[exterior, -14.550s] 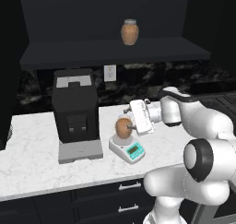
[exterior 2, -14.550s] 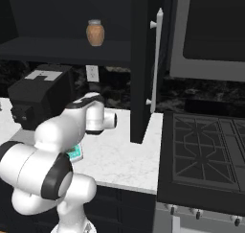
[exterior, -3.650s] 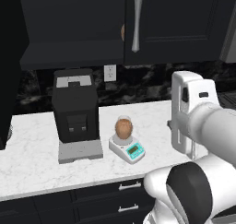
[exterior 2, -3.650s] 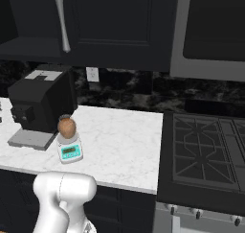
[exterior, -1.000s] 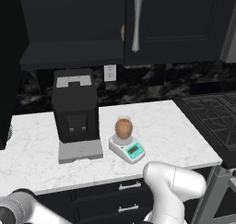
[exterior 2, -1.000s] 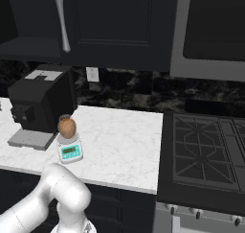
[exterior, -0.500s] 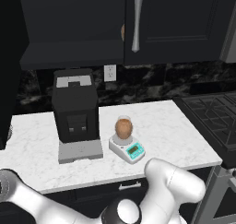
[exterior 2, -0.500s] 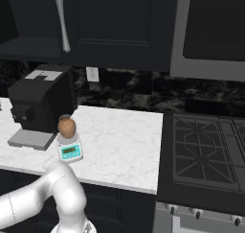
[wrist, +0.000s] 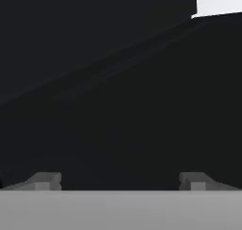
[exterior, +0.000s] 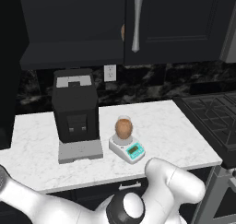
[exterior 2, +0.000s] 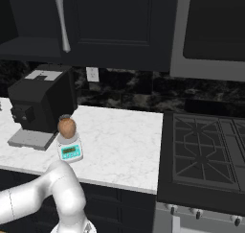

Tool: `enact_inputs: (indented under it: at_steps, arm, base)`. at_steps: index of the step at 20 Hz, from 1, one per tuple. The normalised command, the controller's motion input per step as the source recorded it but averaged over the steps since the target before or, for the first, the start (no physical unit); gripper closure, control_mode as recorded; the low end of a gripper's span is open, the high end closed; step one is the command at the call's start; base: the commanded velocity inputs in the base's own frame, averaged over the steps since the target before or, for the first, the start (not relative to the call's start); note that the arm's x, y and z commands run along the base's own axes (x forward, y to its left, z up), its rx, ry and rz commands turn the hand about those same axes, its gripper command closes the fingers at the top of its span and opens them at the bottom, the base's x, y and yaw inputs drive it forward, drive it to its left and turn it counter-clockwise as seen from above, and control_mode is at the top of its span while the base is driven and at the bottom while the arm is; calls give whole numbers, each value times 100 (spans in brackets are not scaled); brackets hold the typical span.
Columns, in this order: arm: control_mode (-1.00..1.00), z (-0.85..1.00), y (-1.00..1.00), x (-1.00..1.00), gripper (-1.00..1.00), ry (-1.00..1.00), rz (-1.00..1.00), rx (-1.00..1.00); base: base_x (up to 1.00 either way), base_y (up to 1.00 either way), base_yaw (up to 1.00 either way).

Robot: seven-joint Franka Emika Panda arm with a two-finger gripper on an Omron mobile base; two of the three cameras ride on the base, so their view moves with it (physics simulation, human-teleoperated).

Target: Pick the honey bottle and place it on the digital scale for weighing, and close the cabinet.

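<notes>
In the hand view the gripper [wrist: 118, 181] has its two light grey finger tips [wrist: 45, 181] standing far apart with nothing between them, so it is released and holds nothing; ahead of it lies a dark surface, too dim to tell what it is, perhaps lower cabinetry, with a bright white patch at the upper right corner. The arm's white body folds low in front of the counter in both base views. On the white marble counter [exterior: 175, 131] the honey bottle [exterior: 123, 127] lies on its side on the grey platter of the digital scale [exterior: 127, 149], whose teal display faces the front edge. Just beside the scale sits the black coffee machine [exterior: 74, 110], near but apart from it. Above, the cabinet [exterior: 175, 25] shows its right door swung to, its long silver handle [exterior: 137, 22] vertical, and a sliver of a second amber jar [exterior: 122, 32] peeks past the door's left edge. The left door [exterior: 10, 71] stands open at the far left. A gas stove [exterior 2: 208, 153] adjoins the counter on the right.
</notes>
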Motion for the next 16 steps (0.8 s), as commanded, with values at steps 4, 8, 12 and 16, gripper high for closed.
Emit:
enact_inputs:
  at_steps: [4,8,12,16]
  arm:
    - [-100,44,-100,-41,-100,2,8,31]
    - [-100,44,-100,-16,-100,4,6,30]
    - [-100,30,-100,33,-100,12,2,31]
    - [-100,2,-100,100,-100,20,1,31]
  base:
    - [0,0,0]
    - [0,0,0]
    - [0,0,0]
    - [0,0,0]
